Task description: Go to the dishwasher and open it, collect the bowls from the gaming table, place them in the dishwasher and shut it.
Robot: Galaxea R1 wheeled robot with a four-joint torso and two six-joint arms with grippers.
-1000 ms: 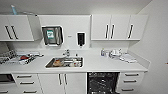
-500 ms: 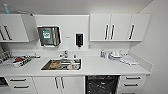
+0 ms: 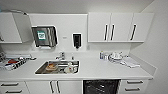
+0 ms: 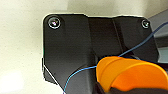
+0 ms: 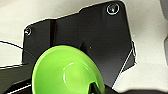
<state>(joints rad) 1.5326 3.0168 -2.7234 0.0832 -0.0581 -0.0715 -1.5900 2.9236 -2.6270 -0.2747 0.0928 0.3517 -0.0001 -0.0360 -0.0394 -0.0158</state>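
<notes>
Dishwasher (image 3: 100, 86): at 6 o'clock of the head view, under the counter (image 3: 105, 68), dark racks exposed; judged open to receive bowls.
Orange bowl (image 4: 130, 75): close against the left wrist camera; judged carried by the left gripper, finger state impossible to tell.
Green bowl (image 5: 66, 71): close against the right wrist camera, hollow facing the lens; judged carried likewise, finger state impossible to tell.
Sink (image 3: 58, 67): at 9 o'clock of the dishwasher, dishes inside.
Stage: judged at loading.

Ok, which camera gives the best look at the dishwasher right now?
The head view: the dishwasher sits under the countertop, right of the sink, its dark opening showing wire racks. The left wrist view shows an orange bowl, the right wrist view a green bowl, not the dishwasher.
</notes>
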